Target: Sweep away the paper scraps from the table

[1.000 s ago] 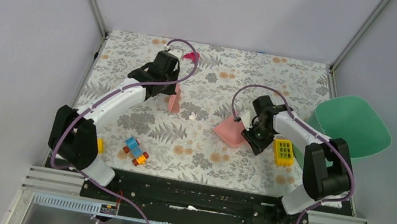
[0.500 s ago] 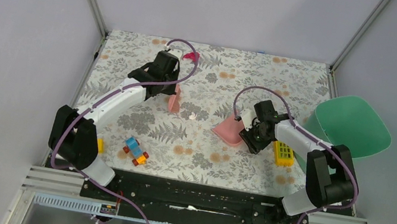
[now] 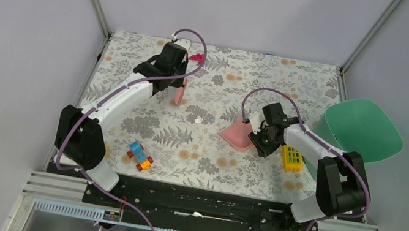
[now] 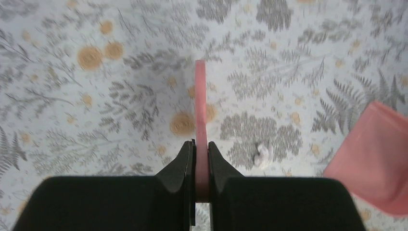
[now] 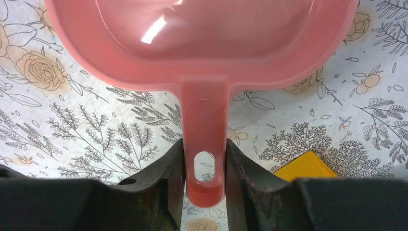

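A white paper scrap [image 3: 197,119] [image 4: 262,155] lies mid-table on the leaf-printed cloth [image 3: 208,153]. A magenta scrap [image 3: 197,58] sits near the far edge. My left gripper [image 3: 177,84] [image 4: 201,147] is shut on a thin pink scraper [image 3: 180,94] [image 4: 200,106], which hangs edge-on above the cloth, left of and behind the white scrap. My right gripper [image 3: 258,138] [image 5: 205,144] is shut on the handle of the pink dustpan [image 3: 236,136] [image 5: 202,38] [image 4: 375,154]. The pan rests on the table, mouth toward the white scrap, and looks empty.
A green bin [image 3: 364,129] stands off the table's right edge. A yellow grid-topped block [image 3: 291,156] [image 5: 305,166] sits just right of my right gripper. Colourful toy bricks [image 3: 140,156] lie near the front left. Metal posts frame the back corners.
My left arm has carried the scraper a little toward the far edge, away from the white scrap. My right gripper turned slightly on the dustpan handle; the pan stayed put.
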`<action>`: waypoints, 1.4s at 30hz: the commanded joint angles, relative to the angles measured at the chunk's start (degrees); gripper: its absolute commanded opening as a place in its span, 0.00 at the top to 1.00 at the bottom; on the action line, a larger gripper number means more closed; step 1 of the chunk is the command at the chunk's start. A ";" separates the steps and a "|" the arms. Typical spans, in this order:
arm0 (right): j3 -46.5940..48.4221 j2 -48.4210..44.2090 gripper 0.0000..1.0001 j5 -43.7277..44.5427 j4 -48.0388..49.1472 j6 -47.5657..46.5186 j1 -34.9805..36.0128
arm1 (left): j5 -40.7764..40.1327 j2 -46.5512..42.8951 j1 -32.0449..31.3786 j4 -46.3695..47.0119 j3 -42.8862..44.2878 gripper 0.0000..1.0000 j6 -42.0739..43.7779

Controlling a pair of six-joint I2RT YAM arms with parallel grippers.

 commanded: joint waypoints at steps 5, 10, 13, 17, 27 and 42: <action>2.04 -4.73 1.00 0.20 -3.68 1.65 0.49 | -4.63 10.17 4.23 13.31 14.49 1.00 -7.55; 0.89 -5.61 1.00 0.80 -3.17 1.58 0.51 | -8.33 20.33 4.77 20.16 22.74 1.00 -13.66; 0.74 -4.83 1.00 1.14 -2.92 1.39 0.53 | -8.08 22.91 6.95 27.60 21.07 1.00 -23.39; 0.53 -3.09 1.00 1.21 -2.81 1.23 0.52 | -6.32 24.01 9.10 40.24 14.34 1.00 -38.86; 0.36 -1.40 1.00 1.90 -2.72 0.76 0.52 | -4.09 31.39 9.94 41.62 11.63 1.00 -59.53; 3.41 -4.44 1.00 -2.70 -11.18 -1.45 0.57 | 0.83 8.42 10.14 36.45 -15.30 1.00 -63.38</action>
